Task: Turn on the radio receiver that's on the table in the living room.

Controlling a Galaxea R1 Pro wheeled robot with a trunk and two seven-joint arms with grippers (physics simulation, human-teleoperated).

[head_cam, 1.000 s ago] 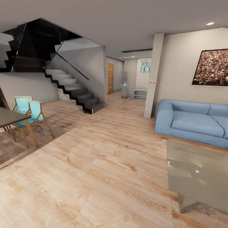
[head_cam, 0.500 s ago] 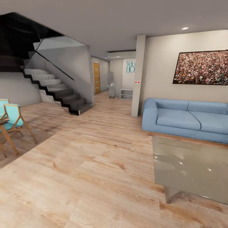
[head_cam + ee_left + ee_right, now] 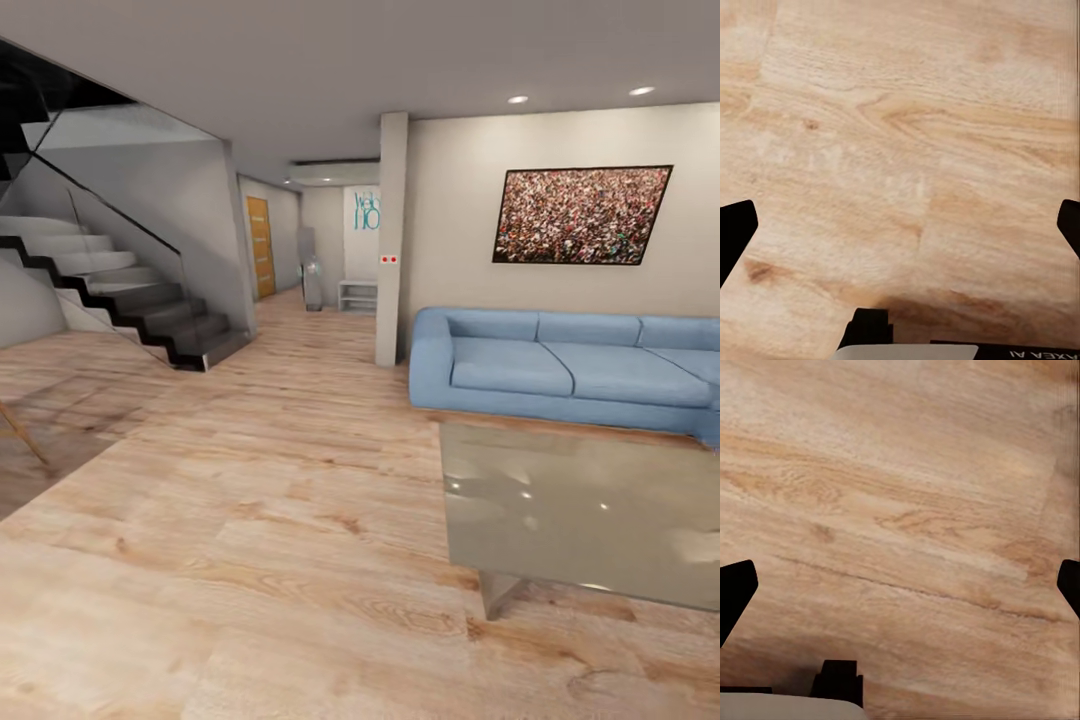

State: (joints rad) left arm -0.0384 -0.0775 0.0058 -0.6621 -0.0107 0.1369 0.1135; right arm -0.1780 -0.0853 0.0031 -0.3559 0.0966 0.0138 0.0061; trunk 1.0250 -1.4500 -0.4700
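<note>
From the head camera I look across the living room (image 3: pixel 300 520), floored in light wood planks with pronounced grain and knots. The table (image 3: pixel 590 520) stands at the right: a low rectangular slab, flat, grey and glossy, mirroring ceiling lights, on an angular grey leg near its front corner. I see no radio receiver on the part of its surface in view; the table runs past the picture's right edge.

Just behind the table sits a blue sofa (image 3: pixel 560 365), softly rounded at the arm, with matte cushions. On the plain pale wall above hangs a black-framed picture (image 3: pixel 580 215) of dense speckled colour. A square grey pillar (image 3: pixel 391 240) rises beside the sofa's arm. At the left, a staircase (image 3: pixel 130 295) of dark stepped treads climbs behind a glass balustrade. An orange wooden door (image 3: pixel 259 245) shows down the hallway.

My left gripper (image 3: pixel 900 232) has its black fingertips spread to opposite edges of the wrist view, holding nothing over wood floor. My right gripper (image 3: pixel 900 592) is likewise spread wide and empty.
</note>
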